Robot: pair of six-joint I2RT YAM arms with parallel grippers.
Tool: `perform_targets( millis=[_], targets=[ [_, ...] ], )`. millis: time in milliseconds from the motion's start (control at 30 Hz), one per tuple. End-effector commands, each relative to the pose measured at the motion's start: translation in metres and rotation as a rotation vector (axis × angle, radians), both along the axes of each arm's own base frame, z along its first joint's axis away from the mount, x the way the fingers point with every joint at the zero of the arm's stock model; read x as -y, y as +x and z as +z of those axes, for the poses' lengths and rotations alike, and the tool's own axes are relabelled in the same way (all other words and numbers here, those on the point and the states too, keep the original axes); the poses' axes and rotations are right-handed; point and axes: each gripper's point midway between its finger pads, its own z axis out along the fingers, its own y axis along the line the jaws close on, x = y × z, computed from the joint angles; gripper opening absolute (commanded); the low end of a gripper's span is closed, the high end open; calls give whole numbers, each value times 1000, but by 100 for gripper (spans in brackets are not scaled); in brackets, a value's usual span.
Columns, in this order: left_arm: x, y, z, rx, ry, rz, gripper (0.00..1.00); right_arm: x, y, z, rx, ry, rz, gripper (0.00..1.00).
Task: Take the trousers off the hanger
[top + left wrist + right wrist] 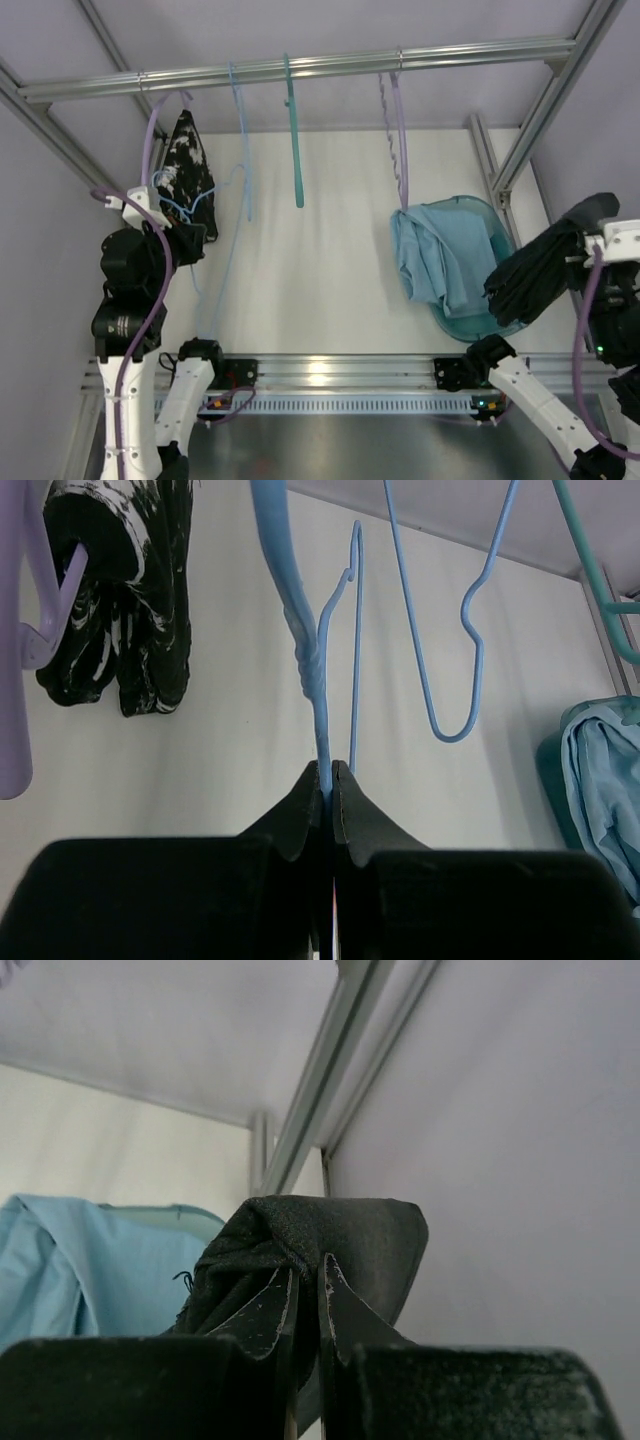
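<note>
The left pincer is shut tight on the wire of the pale-blue hanger, which runs straight up from its tips. A black speckled garment hangs up to its left. The right pincer is clamped on the black trousers, which are bunched over its tips and well apart from the hanger. A light-blue cloth lies to its left.

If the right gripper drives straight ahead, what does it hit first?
Beyond the trousers it grips, the right gripper aims at the corner where the frame post meets the side wall; likely the wall first; depth unclear.
</note>
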Motion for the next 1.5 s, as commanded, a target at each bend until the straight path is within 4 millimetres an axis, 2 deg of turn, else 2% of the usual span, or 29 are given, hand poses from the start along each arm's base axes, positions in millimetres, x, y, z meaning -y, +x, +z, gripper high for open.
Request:
perform_targets(
  millis=[0, 33, 100, 133, 267, 300, 367, 433, 467, 533, 567, 600, 667, 700, 733, 767, 833, 867, 900, 933, 1033, 1200, 1267, 1300, 1367, 1400, 1467],
  targets=[
    [-1, 3, 37, 127, 24, -4, 0, 11, 25, -18, -57, -3, -159, 0],
    [-2, 2, 39, 135, 28, -2, 0, 3, 37, -36, -94, -20, -147, 0],
    [-3, 1, 42, 143, 35, 2, 0, -11, 52, -52, -117, -32, -98, 0],
    [-4, 0, 43, 150, 39, 6, 0, -19, 65, -65, -127, -37, -87, 0],
    [-6, -4, 53, 182, 60, 8, 0, -47, 106, -99, -156, -42, -38, 0],
    [-8, -4, 56, 187, 65, 18, 0, -59, 123, -116, -184, -51, -16, 0],
    [-8, -5, 58, 192, 72, 20, 0, -73, 143, -140, -238, -54, 5, 0],
    [-7, -4, 60, 195, 77, 12, 0, -90, 158, -162, -281, -33, 45, 0],
    [-7, -3, 61, 194, 79, 6, 0, -99, 169, -180, -339, -36, 60, 0],
    [-3, 0, 61, 188, 85, -17, 0, -108, 181, -194, -375, 9, 53, 0],
    [-2, 3, 60, 179, 90, -27, 0, -111, 188, -207, -418, 1, 46, 2],
    [-1, 5, 61, 176, 97, -38, 0, -114, 193, -209, -422, 11, 42, 14],
    [-3, 14, 63, 162, 119, -39, 0, -118, 200, -216, -445, 23, 43, 27],
    [-5, 18, 63, 154, 128, -34, 0, -121, 202, -215, -444, 29, 50, 44],
    [-6, 21, 69, 161, 143, -32, 0, -122, 204, -212, -441, 32, 53, 52],
    [-7, 28, 69, 147, 152, -32, 0, -123, 204, -211, -445, 37, 58, 67],
    [-10, 36, 80, 158, 176, -29, 0, -124, 202, -204, -454, 44, 65, 80],
    [-11, 40, 82, 154, 183, -26, 0, -123, 199, -200, -449, 51, 66, 92],
    [-12, 52, 78, 124, 191, -29, 0, -121, 196, -196, -457, 51, 68, 96],
    [-13, 54, 85, 136, 205, -30, 0, -120, 193, -192, -456, 55, 73, 100],
    [-16, 70, 91, 128, 219, -23, 0, -114, 179, -181, -458, 45, 83, 99],
    [-24, 88, 116, 207, 264, 18, 0, -98, 155, -154, -404, 26, 79, 100],
    [-28, 101, 115, 188, 292, 22, 0, -94, 148, -143, -379, 23, 82, 99],
    [-30, 103, 122, 201, 315, 22, 0, -92, 145, -138, -376, 17, 83, 99],
    [-25, 115, 120, 190, 333, -16, 0, -89, 139, -127, -361, 17, 83, 99],
    [-25, 117, 124, 199, 343, -23, 0, -88, 137, -124, -356, 17, 84, 99],
    [-24, 129, 119, 178, 340, -34, 0, -89, 135, -119, -359, 17, 91, 99]
  ],
)
